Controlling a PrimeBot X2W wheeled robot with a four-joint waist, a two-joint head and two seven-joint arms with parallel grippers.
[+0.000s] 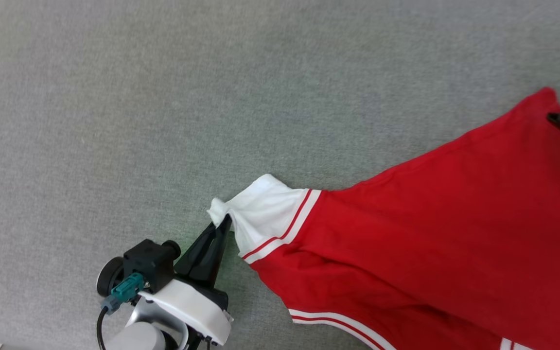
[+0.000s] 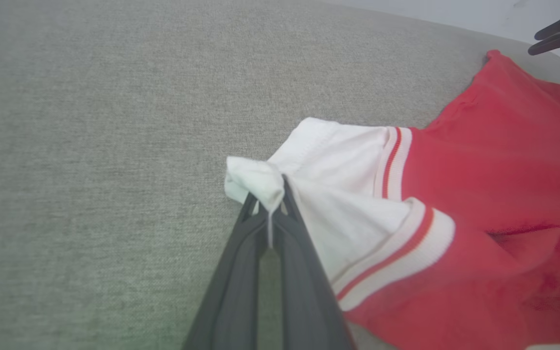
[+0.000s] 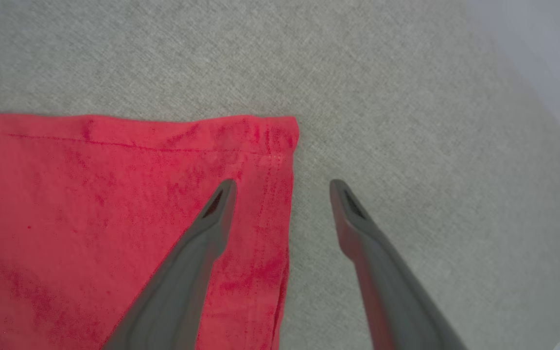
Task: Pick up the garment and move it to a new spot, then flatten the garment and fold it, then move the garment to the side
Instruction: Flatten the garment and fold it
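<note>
Garment (image 1: 430, 218) looks soft, limp; left gripper (image 1: 223, 224) clamps its sleeve tip (image 1: 218, 210); right gripper's (image 3: 282, 187) jaws, apart, straddle the hem corner (image 3: 272, 141), the likely hold.

Work surface (image 1: 212, 97): grey woven fabric, evenly lit, its edge curving across the upper right of the left wrist view, pale plain strip (image 2: 455, 12) beyond.

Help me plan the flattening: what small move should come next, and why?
Probably lower the right gripper and close it on the red hem corner of the garment: its fingers stand open astride that corner, while the left gripper is shut on the white sleeve, so both could then pull it flat.
</note>
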